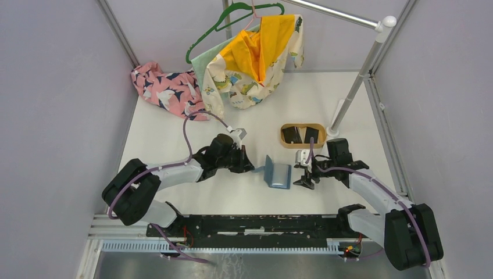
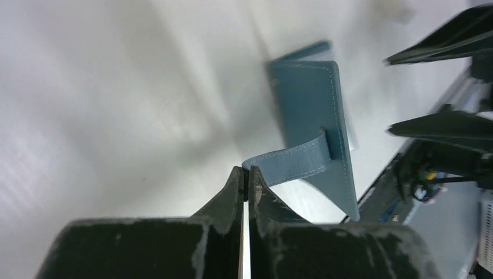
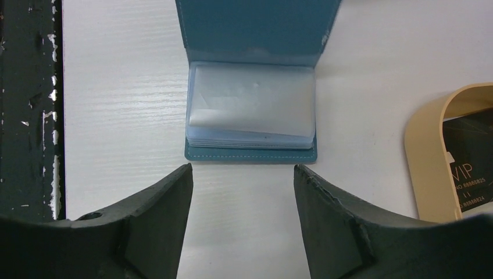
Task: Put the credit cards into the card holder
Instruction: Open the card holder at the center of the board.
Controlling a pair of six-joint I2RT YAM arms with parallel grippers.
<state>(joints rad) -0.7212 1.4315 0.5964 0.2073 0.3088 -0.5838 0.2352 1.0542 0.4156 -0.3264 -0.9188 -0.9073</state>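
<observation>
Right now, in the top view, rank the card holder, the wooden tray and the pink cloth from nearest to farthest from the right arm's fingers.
1. card holder: just left of the right fingers, open on the table.
2. wooden tray: just behind them, farther back.
3. pink cloth: far back left corner.

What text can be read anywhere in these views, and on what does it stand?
"VIP": on the dark credit card lying in the tan wooden tray, right wrist view.
"88888825" and "88888824": small digit lines below it on the same card, read with some doubt.
card holder: no text.
Nothing else is legible.
</observation>
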